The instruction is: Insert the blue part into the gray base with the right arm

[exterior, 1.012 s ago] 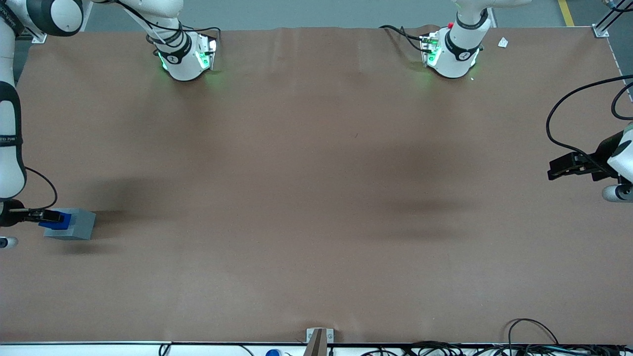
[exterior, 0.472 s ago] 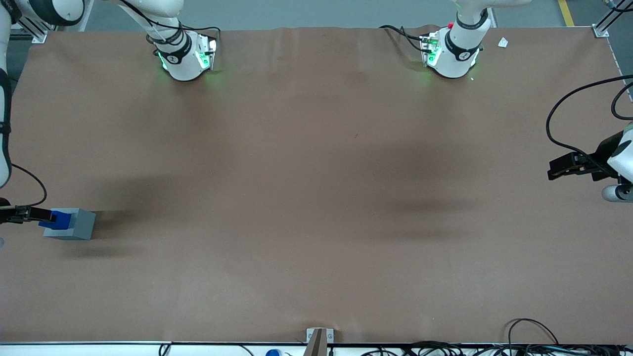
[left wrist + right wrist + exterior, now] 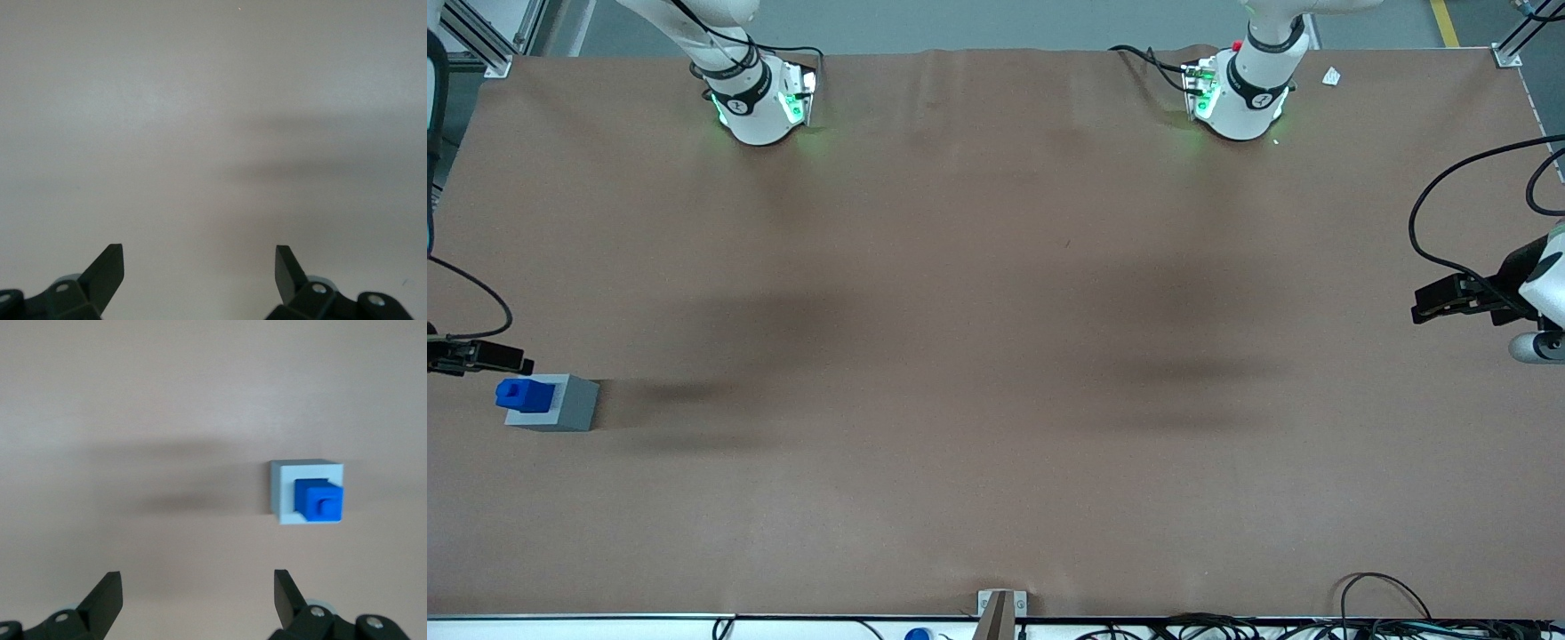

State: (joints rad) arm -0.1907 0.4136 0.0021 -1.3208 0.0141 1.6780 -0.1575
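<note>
Since one second ago the pincer (image 3: pixel 511 363) has let go of the blue part (image 3: pixel 524 395) and has pulled away from it, up and toward the bench edge at the working arm's end. Its fingers (image 3: pixel 107 600) are now spread wide and hold nothing. The blue part sits in the gray base (image 3: pixel 562 403), with its narrow stub pointing up. Both stand on the bench (image 3: pixel 996 356) close to the edge at the working arm's end, nearer to the front camera than the pincer is. From the pincer the block lies below and a little aside, not between the fingers. I judge the insertion is done, but how deep the part sits I cannot make out. Most of the right arm (image 3: pixel 729 53) is cut off at that edge.
</note>
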